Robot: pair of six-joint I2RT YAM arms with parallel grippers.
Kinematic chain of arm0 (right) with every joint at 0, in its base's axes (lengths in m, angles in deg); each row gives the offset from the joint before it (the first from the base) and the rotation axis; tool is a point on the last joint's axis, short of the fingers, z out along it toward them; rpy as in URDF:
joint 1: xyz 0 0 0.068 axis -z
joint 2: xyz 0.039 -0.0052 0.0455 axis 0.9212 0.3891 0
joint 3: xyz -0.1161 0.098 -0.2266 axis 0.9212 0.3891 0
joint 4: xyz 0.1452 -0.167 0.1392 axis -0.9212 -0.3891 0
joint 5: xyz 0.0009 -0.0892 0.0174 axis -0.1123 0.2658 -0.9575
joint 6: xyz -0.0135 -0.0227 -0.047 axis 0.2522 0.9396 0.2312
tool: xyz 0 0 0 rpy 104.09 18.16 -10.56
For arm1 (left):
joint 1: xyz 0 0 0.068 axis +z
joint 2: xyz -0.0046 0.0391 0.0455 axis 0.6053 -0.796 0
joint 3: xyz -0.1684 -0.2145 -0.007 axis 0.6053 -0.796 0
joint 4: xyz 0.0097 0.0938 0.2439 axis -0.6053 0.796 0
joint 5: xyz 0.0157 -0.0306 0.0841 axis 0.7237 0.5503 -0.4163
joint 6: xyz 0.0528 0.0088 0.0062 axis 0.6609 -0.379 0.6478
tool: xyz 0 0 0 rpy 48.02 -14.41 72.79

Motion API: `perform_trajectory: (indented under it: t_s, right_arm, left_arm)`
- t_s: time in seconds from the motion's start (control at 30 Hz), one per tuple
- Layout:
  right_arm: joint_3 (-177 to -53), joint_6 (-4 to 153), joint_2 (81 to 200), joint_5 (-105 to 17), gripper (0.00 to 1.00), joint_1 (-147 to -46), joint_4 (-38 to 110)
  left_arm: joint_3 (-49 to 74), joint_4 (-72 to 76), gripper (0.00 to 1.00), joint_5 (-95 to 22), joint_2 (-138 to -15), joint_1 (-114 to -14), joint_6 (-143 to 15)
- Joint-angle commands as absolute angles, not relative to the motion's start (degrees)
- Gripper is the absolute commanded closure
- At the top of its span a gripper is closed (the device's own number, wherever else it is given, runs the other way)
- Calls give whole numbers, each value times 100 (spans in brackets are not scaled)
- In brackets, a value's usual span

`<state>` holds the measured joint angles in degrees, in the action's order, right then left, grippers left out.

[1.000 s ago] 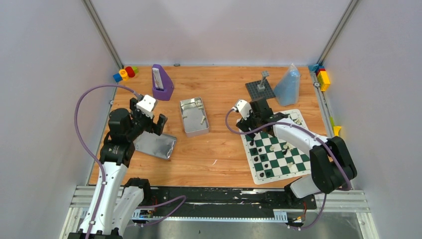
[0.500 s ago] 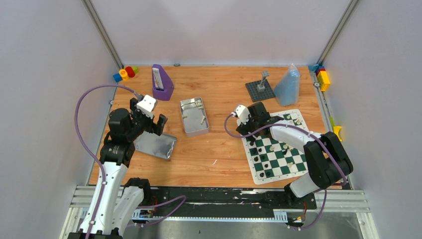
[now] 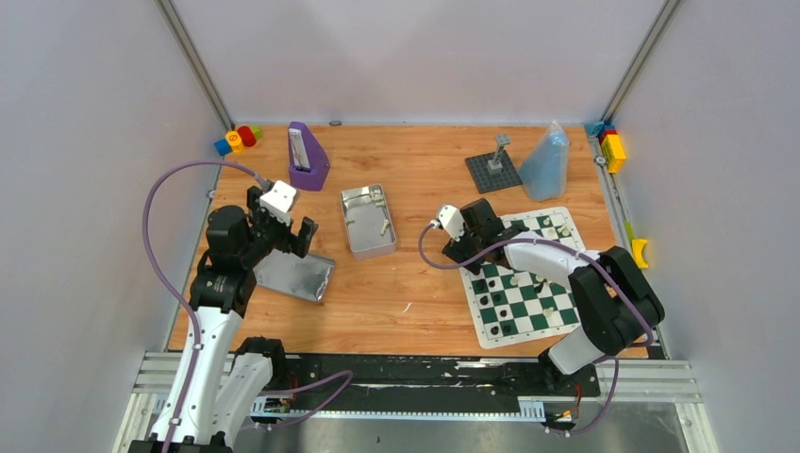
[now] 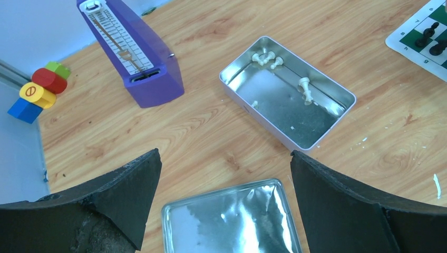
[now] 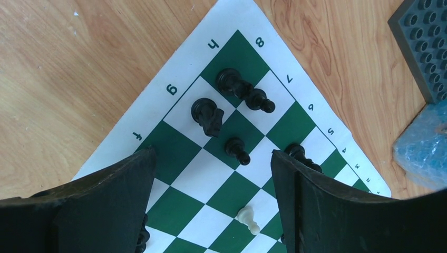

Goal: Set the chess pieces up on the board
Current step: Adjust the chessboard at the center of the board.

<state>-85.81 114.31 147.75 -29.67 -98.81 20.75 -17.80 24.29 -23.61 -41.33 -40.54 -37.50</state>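
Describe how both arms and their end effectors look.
The left arm and right arm have white shells and black joints. A lilac cable loops along each to a white wrist box. The left end effector and right end effector have broad, black, wedge-shaped fingers.

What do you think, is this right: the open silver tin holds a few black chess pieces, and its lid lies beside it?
No: the left wrist view shows the chess pieces in the silver tin are white, not black. The lid does lie beside it.
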Motion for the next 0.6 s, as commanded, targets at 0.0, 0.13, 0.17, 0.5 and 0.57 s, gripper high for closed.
perform_trajectory:
  t_s: [0.0,0.13,0.17,0.5,0.57]
  right_arm:
    - [-8561,11435,14959,-2876,19,-10013,2322]
    - [-8595,11398,15051,-2849,19,-10127,2322]
    - [-8612,11383,15071,-2845,19,-10160,2318]
    - [-8974,11184,15460,-2728,19,-10583,2275]
    - [-9114,11125,15589,-2715,19,-10658,2226]
  left_arm:
    - [-1799,2204,0,-2257,-4106,-4015,-3631]
    - [-1798,2206,0,-2259,-4107,-4010,-3636]
    - [-1799,2207,0,-2259,-4102,-4013,-3633]
    - [-1795,2212,0,-2232,-4100,-4007,-3621]
    - [-1790,2218,0,-2229,-4094,-4011,-3625]
